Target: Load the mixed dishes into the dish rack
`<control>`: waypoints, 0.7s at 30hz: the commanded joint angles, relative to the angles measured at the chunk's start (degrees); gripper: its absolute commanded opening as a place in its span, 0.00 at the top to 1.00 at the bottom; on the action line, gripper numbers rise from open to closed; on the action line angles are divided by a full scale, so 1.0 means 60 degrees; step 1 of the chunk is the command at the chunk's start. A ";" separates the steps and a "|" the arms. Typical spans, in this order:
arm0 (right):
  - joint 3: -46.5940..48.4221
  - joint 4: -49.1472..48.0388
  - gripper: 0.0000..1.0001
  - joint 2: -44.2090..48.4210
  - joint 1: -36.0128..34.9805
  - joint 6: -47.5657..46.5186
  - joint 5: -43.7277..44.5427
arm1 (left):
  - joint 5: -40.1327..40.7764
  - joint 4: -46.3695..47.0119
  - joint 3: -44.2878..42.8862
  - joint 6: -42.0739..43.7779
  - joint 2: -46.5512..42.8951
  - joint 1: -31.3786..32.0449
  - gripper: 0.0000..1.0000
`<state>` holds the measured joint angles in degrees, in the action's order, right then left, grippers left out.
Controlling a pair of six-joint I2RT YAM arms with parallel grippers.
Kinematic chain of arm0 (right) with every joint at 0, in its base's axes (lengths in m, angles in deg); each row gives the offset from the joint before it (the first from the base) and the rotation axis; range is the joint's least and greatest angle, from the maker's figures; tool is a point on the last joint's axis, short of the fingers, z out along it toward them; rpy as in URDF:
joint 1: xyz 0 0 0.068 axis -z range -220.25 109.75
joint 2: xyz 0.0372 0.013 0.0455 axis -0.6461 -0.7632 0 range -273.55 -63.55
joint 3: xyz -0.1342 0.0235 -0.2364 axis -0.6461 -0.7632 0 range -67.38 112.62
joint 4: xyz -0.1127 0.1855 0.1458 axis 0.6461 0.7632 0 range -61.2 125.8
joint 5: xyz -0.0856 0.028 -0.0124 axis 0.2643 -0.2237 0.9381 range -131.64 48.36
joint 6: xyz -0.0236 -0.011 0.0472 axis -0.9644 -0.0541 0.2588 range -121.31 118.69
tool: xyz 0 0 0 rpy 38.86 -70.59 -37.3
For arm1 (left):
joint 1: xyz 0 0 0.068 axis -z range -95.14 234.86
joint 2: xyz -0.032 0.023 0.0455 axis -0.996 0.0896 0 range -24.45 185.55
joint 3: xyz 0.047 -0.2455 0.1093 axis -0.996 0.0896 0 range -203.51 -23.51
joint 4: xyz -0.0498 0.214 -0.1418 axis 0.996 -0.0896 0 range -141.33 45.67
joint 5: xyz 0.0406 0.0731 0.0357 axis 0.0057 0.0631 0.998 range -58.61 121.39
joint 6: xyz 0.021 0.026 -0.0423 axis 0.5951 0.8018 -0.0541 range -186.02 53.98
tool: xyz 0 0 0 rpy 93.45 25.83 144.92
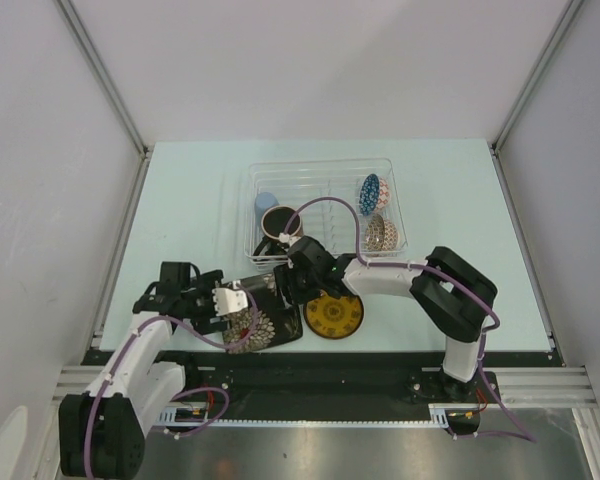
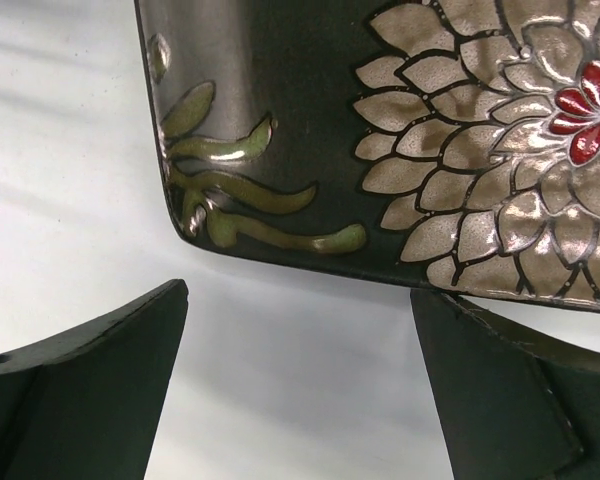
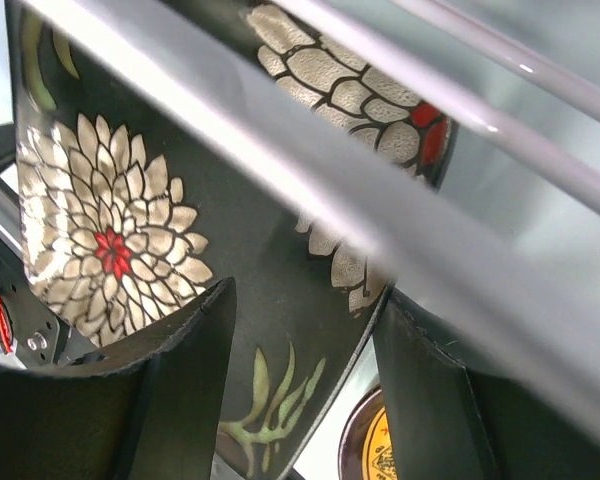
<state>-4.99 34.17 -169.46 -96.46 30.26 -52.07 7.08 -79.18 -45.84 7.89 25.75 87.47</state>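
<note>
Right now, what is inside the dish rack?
The pale blue cup and dark mug at left, the blue bowl and brownish bowl at right. The right arm covers part of the rack's near edge.

Black square plate [image 2: 280, 120] with big cream flowers, red in the middle, and green leaves. Yellow saucer [image 1: 333, 315] with a dark pattern and dark edge. Pale blue cup [image 1: 266, 205]. Dark mug [image 1: 280, 222]. Blue bowl [image 1: 369, 194] with a white pattern. Brown bowl [image 1: 378, 232] with a pale pattern. See-through rack [image 1: 320, 165]. Pale blue-green table [image 1: 180, 210]. Purple wires [image 1: 327, 201] on black and white arms [image 1: 455, 300].
</note>
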 commanded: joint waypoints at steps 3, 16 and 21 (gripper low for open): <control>0.0939 -0.1261 0.41 0.1083 -0.0871 0.0085 -0.1132 | -0.1367 -0.0271 0.0513 -0.0702 -0.0163 0.0605 0.00; 0.1495 -0.1246 0.47 0.0997 -0.0916 -0.0032 -0.1878 | -0.1323 0.0080 0.0293 -0.1171 -0.0016 0.0707 0.00; 0.1949 -0.0938 0.52 0.0543 -0.0916 -0.0076 -0.2098 | -0.1338 0.0140 0.0191 -0.1332 -0.0016 0.0751 0.00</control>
<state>2.92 32.16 -163.80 -100.06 29.32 -57.69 5.81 -79.46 -45.03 2.80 24.92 90.49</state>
